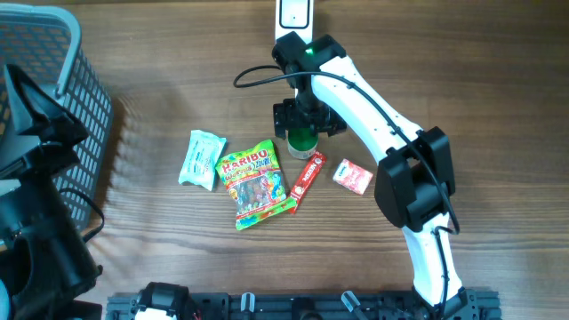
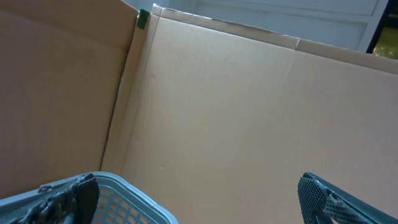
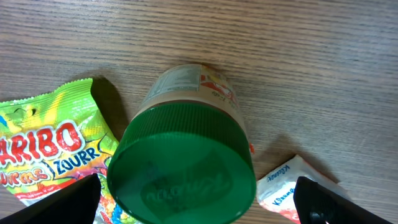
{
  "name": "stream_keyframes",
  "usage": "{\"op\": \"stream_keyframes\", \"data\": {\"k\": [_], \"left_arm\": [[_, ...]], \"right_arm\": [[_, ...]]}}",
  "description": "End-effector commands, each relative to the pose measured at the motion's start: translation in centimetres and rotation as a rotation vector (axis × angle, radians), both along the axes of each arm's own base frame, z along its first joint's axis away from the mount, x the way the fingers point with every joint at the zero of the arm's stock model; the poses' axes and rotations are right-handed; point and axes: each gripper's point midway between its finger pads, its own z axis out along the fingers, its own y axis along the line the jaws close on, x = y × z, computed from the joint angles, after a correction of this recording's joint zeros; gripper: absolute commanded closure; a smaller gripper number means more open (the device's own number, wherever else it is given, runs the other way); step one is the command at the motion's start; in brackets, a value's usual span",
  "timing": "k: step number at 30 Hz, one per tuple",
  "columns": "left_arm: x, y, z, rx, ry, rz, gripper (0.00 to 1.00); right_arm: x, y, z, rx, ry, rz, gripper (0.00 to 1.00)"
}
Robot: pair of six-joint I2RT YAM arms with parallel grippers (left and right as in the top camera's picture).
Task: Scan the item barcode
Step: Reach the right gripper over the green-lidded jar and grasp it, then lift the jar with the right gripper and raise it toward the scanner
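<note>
Right hand (image 3: 199,202) spread wide, empty. Green-lidded jar (image 3: 180,165) stands on the surface directly beneath, between its fingers. Haribo bag (image 3: 50,155) lies just beside one finger. Best approach, I judge: descend centred, grip below the lid, clear of the bag, barcode uncovered.

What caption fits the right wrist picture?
Open right gripper hovers over a green-lidded jar beside a Haribo bag on the wooden table.

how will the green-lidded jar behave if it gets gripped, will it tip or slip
The jar looks rigid, so it likely won't deform. Upright and squat, it probably resists tipping, but would roll once on its side. Its smooth round wall might slip when squeezed.
</note>
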Motion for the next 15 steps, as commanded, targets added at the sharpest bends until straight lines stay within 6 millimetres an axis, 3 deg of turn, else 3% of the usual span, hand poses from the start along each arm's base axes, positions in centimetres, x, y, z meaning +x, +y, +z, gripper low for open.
{"op": "stream_keyframes", "data": {"k": [1, 15], "left_arm": [[-0.1, -0.2, 0.4, 0.016, -0.005, -0.013, 0.00], [-0.1, -0.2, 0.4, 0.016, -0.005, -0.013, 0.00]], "right_arm": [[-0.1, 0.8, -1.1, 0.011, 0.020, -0.036, 0.00], [-1.5, 0.3, -6.8, -0.002, 0.056, -0.012, 0.00]]}}
